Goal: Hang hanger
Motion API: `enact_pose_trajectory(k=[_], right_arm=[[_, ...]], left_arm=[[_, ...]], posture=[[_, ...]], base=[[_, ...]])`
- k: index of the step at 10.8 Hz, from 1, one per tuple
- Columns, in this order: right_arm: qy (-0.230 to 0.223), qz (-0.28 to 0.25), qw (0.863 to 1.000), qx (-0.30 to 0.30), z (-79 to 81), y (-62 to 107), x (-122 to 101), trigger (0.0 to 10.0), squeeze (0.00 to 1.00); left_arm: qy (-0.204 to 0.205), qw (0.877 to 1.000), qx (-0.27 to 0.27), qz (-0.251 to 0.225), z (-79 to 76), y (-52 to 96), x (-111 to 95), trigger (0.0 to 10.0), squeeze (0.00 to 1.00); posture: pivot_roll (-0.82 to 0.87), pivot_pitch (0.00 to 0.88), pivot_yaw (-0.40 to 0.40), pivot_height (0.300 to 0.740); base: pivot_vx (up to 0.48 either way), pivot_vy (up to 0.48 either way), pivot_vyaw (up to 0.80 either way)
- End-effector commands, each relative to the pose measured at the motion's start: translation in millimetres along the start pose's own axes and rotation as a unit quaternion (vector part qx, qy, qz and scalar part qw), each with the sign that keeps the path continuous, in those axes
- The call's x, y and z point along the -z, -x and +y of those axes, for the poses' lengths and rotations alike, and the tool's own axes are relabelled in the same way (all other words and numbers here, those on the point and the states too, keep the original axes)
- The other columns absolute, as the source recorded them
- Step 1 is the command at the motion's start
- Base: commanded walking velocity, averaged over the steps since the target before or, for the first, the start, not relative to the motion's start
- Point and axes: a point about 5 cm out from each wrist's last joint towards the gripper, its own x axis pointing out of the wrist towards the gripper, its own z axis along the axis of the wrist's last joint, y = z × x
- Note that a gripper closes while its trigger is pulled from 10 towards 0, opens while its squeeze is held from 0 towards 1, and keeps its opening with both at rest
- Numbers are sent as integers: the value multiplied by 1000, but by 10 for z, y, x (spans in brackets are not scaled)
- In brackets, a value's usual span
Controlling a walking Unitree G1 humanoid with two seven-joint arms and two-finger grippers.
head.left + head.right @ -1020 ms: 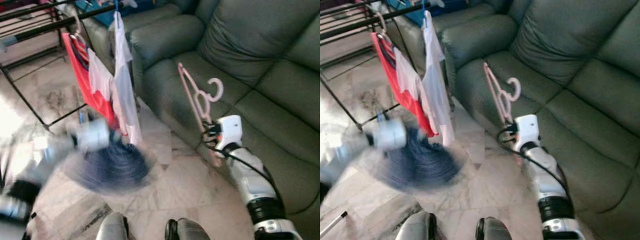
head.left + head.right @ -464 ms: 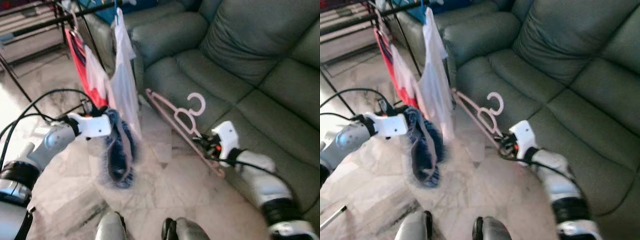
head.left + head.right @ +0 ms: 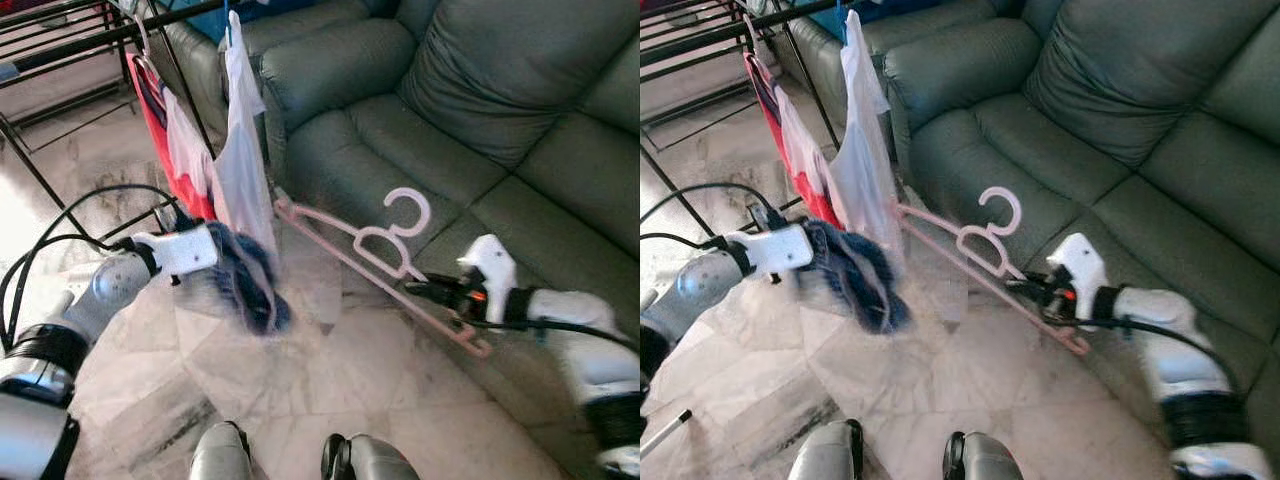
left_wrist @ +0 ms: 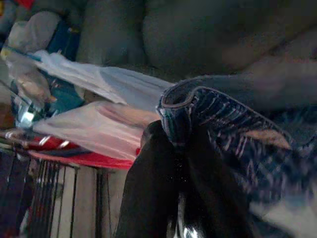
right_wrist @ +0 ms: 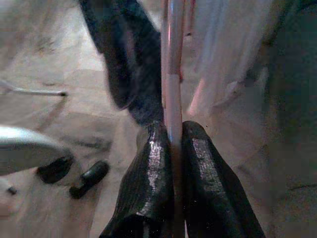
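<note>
A pink plastic hanger (image 3: pixel 375 250) is held out over the floor in front of the sofa, its hook (image 3: pixel 408 212) pointing up. My right gripper (image 3: pixel 432 291) is shut on its sloping upper arm, and the right wrist view has the pink bar (image 5: pixel 173 89) pinched between both fingers (image 5: pixel 148 163). My left gripper (image 3: pixel 215 258) is shut on a dark blue striped garment (image 3: pixel 250 285) that droops toward the floor, left of the hanger. The left wrist view has that cloth (image 4: pixel 223 124) folded over the black fingers (image 4: pixel 158 188).
A black drying rack (image 3: pixel 90 20) stands at the back left with a red cloth (image 3: pixel 160 130) and white clothes (image 3: pixel 240 150) hanging from it. A dark green sofa (image 3: pixel 480 110) spans the right. Pale marble floor (image 3: pixel 330 380) lies below, my feet (image 3: pixel 290 460) at the bottom edge.
The right gripper swung the hanger from steeply upright down to a flatter tilt, reaching left. The left arm moved the blue garment a little, staying at about the same height.
</note>
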Motion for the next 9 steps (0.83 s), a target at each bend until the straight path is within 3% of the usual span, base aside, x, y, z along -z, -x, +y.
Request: enact_pose_trajectory(k=[1,4,7,9], right_arm=[[-1,7,1000,-30,31,69,-14,10000,0],[-10,23,999,-43,-10,125,19,10000,0],[-18,40,995,-86,76,114,27,10000,0],[-24,61,992,-111,131,192,67,10000,0]], left_arm=[[17,1000,-8,-2,69,-15,-17,10000,0],[39,998,22,-53,11,-50,-176,10000,0],[41,997,22,-54,22,-49,-188,10000,0],[44,997,24,-53,18,-44,-184,10000,0]], posture=[[33,160,-75,740],[33,160,-77,740],[39,160,-77,740],[35,159,-78,740]], base=[[0,0,0],[0,0,0],[0,0,0],[0,0,0]])
